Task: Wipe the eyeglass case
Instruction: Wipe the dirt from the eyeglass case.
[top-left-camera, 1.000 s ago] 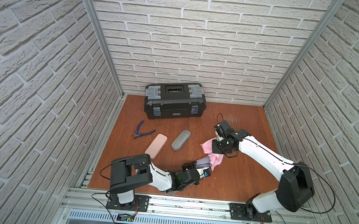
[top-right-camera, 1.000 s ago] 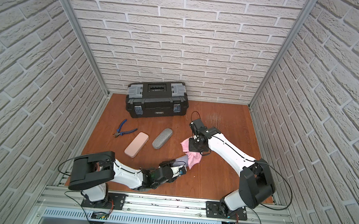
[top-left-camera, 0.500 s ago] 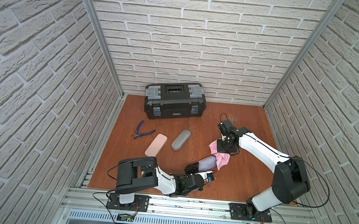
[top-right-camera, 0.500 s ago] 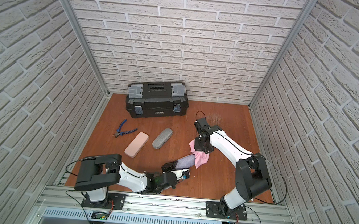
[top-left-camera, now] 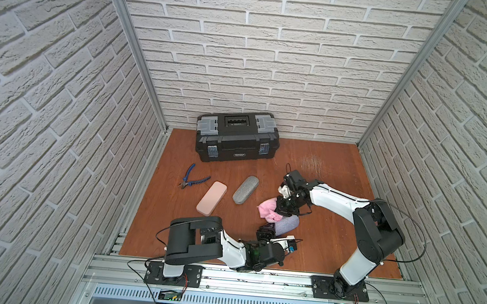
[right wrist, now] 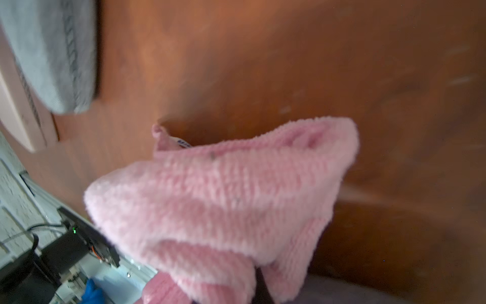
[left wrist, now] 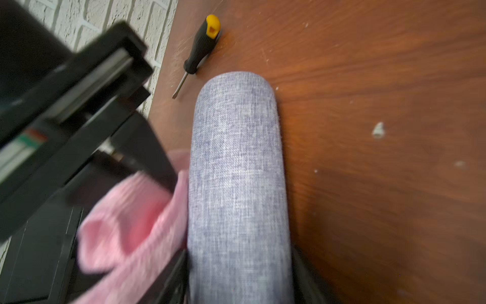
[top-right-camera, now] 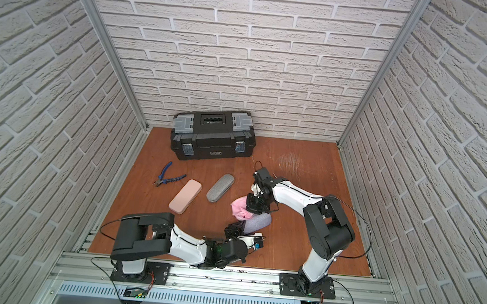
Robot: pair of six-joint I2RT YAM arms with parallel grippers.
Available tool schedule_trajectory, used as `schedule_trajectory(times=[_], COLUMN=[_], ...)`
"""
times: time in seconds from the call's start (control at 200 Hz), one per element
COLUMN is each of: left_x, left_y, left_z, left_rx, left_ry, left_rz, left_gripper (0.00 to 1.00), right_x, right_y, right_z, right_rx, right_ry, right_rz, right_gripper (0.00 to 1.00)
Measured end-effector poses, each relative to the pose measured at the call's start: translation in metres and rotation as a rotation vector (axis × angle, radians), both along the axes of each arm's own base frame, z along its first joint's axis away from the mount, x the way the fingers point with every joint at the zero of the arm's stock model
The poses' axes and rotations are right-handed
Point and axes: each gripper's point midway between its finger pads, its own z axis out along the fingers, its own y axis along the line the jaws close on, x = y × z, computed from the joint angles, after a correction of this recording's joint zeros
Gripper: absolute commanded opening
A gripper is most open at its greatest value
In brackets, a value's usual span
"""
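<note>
A lavender-grey fabric eyeglass case (top-left-camera: 288, 224) (top-right-camera: 257, 221) (left wrist: 238, 184) lies near the front middle of the wooden table. My left gripper (top-left-camera: 271, 230) (top-right-camera: 240, 228) (left wrist: 238, 276) is shut on its near end, one finger on each long side. My right gripper (top-left-camera: 283, 209) (top-right-camera: 254, 207) (right wrist: 259, 287) is shut on a bunched pink cloth (top-left-camera: 267, 209) (top-right-camera: 239, 207) (right wrist: 223, 197). The cloth rests against the case's left side, about midway along it (left wrist: 136, 223). The cloth hides most of the right fingers.
A pink hard case (top-left-camera: 212, 197) and a grey case (top-left-camera: 245, 189) lie left of centre, with blue-handled pliers (top-left-camera: 194, 180) beyond them. A black toolbox (top-left-camera: 236, 137) stands at the back wall. A black and yellow screwdriver (left wrist: 202, 43) lies beyond the held case.
The right gripper carried the pink cloth first to the right, then back left along the case. The left gripper and the case shifted slightly to the right.
</note>
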Motion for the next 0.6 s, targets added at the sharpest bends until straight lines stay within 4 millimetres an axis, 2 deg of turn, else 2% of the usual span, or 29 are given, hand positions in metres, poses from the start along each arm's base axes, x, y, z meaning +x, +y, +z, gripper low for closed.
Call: schedule_trajectory(times=[0.08,0.145,0.23,0.295,0.33,0.425,0.47,0.525,0.6], left_x=[-0.002,-0.001,0.001,0.001,0.002,0.003,0.004,0.005,0.009], left_y=[-0.001,0.000,0.002,0.004,0.004,0.005,0.005,0.006,0.009], left_z=[0.000,0.000,0.000,0.000,0.000,0.000,0.000,0.000,0.000], left_rx=[-0.001,-0.003,-0.001,-0.001,-0.001,-0.003,-0.005,-0.011,-0.026], left_ry=[0.000,0.000,-0.004,-0.006,-0.007,-0.007,-0.006,-0.001,0.014], left_rz=[-0.004,0.003,0.016,0.021,0.023,0.027,0.031,0.039,0.058], left_gripper=[0.15,0.15,0.15,0.15,0.15,0.15,0.15,0.15,0.14], right_x=[0.009,0.014,0.021,0.033,0.040,0.044,0.038,0.022,-0.004], right_y=[-0.044,-0.075,-0.090,-0.080,-0.067,-0.014,0.009,0.032,0.038], right_z=[-0.005,-0.002,0.015,0.037,0.050,0.076,0.077,0.068,0.046], right_rx=[-0.098,-0.213,-0.319,-0.325,-0.298,-0.154,-0.075,0.017,0.063], right_ry=[-0.007,-0.026,-0.072,-0.145,-0.189,-0.257,-0.253,-0.211,-0.113], right_rz=[-0.077,-0.108,-0.088,-0.050,-0.023,0.065,0.091,0.117,0.130], right_gripper=[0.03,0.03,0.03,0.03,0.03,0.02,0.03,0.03,0.03])
